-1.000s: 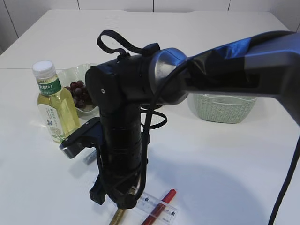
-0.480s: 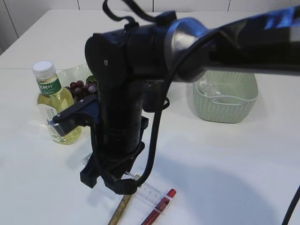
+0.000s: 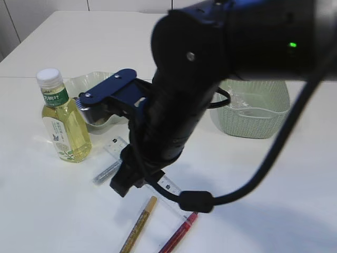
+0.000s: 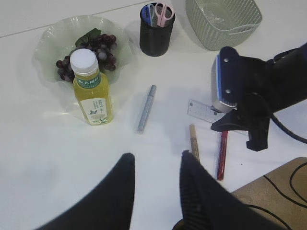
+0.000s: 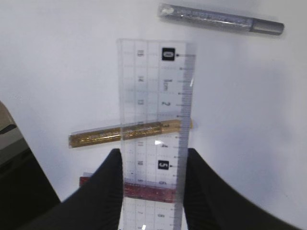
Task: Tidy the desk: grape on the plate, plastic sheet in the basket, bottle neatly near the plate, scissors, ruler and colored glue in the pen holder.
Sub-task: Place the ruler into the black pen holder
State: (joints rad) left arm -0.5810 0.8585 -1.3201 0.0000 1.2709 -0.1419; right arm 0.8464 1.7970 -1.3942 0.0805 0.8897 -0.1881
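Ruler point(image 5: 154, 129), one clear plastic strip, stands between the two fingers of the right gripper point(image 5: 152, 184), which are closed partway against its long edges and hold it above the table point(image 4: 43, 143). In the right wrist view it runs away from the fingers, crossing over the gold pen point(image 5: 129, 132) and the red pen point(image 5: 144, 190) below it, with the silver pen point(image 5: 220, 19) lying apart past its far end.

One white table carries everything. Two arms are in view. The right arm point(image 3: 210, 79) fills the middle of the exterior view, its dark body reaching down at a slant toward the near edge, a cable looping beneath it. The left gripper point(image 4: 156, 191) hangs high over the near side of the table, its two fingers partly apart with nothing between them.

One green basket point(image 4: 230, 28) stands at the far right, with a clear sheet point(image 4: 213, 12) inside. One pale green plate point(image 4: 48, 43) sits far left, holding one bunch of dark grapes point(image 4: 96, 45). One bottle point(image 4: 91, 91) of yellow drink with a white cap stands upright just in front of the plate. One black holder point(image 4: 156, 33) stands between plate and basket, with two pairs of scissors point(image 4: 160, 12) in it, handles up.

Three glue pens lie on the table: silver nearest the bottle, gold and red side by side toward the near edge.
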